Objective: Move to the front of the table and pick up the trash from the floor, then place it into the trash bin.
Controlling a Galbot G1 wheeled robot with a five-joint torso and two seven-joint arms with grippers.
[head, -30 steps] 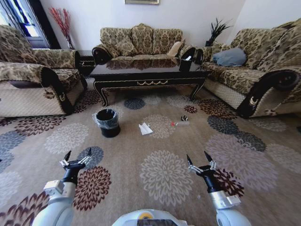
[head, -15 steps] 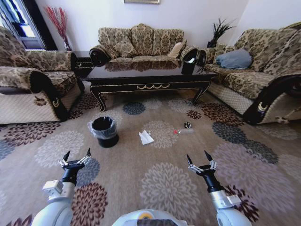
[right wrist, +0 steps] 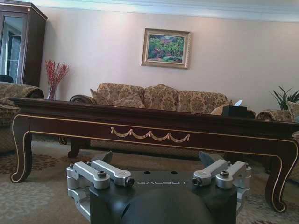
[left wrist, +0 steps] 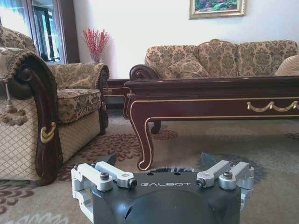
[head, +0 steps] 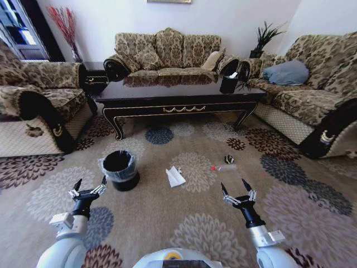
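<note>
trash (head: 174,176) | on carpet, ahead between both grippers | left gripper (head: 88,186) open | right gripper (head: 237,190) open

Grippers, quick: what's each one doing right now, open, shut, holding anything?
Left gripper: open, empty, held above the floral carpet near the small round black trash bin.
Right gripper: open, empty, held above the carpet.
</note>
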